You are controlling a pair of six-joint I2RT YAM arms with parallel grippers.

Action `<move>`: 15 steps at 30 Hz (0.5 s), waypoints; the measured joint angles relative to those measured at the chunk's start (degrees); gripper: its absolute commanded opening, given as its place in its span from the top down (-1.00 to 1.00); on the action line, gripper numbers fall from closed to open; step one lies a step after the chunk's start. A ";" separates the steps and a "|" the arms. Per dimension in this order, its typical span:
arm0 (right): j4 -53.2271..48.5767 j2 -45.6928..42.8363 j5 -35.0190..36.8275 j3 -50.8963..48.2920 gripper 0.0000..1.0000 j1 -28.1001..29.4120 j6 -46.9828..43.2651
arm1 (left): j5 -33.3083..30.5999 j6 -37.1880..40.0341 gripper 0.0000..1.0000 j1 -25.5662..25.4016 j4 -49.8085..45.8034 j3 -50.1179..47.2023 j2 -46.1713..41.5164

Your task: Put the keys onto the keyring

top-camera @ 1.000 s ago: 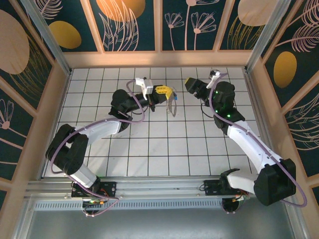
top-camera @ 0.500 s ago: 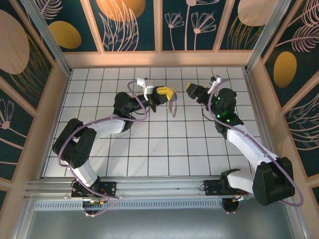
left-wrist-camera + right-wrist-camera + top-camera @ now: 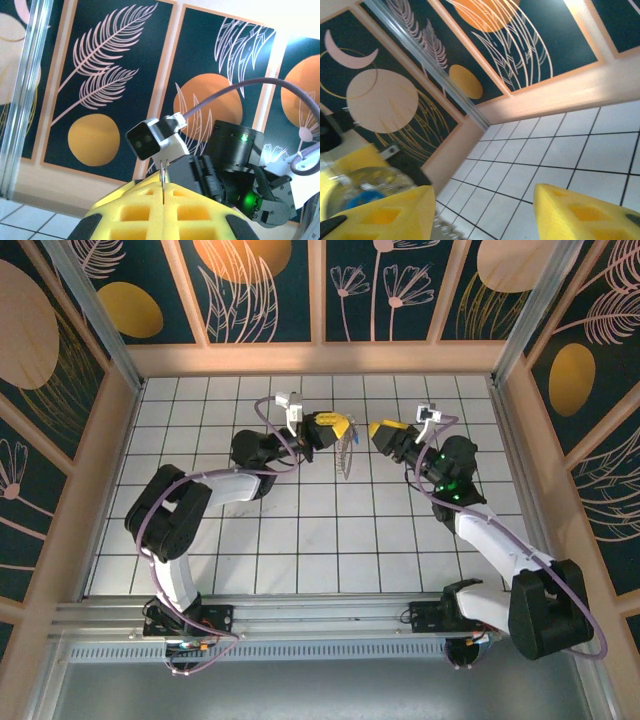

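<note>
Top external shows the left gripper point(image 3: 333, 427) clamped on the keyring point(image 3: 347, 454), which hangs from its yellow pads above the white tiled table point(image 3: 300, 540), toward the far middle; the right gripper point(image 3: 382, 430) points at the loop from just beside it, jaws parted with nothing between them; right wrist view agrees, bare tiles showing through the gap. Left wrist view shows the pads pressed together, a thin metal edge of the loop standing out of the seam. The key point(image 3: 361, 201) shows in the right wrist view as a blurred blue spot close to the silvery loop, partly behind one of the right gripper's fingers point(image 3: 385, 215); whether it is on the loop or merely beside it, I cannot tell. The step in hand looks like a close approach to the ring; it calls for the left arm to hold the loop steady, and for the right to bring its jaws across until the blue head sits centred between them before closing; an off-centre close risks knocking the ring askew.
</note>
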 measured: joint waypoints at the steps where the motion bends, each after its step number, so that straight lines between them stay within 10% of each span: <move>1: 0.46 -0.55 -0.46 -0.33 -0.04 -0.15 -0.07 | 0.00 -1.11 1.00 0.13 0.04 0.13 0.42; 15: 8.90 -4.24 -10.91 -2.78 0.07 -1.73 -1.05 | 0.02 -5.64 1.00 0.33 0.66 0.55 0.76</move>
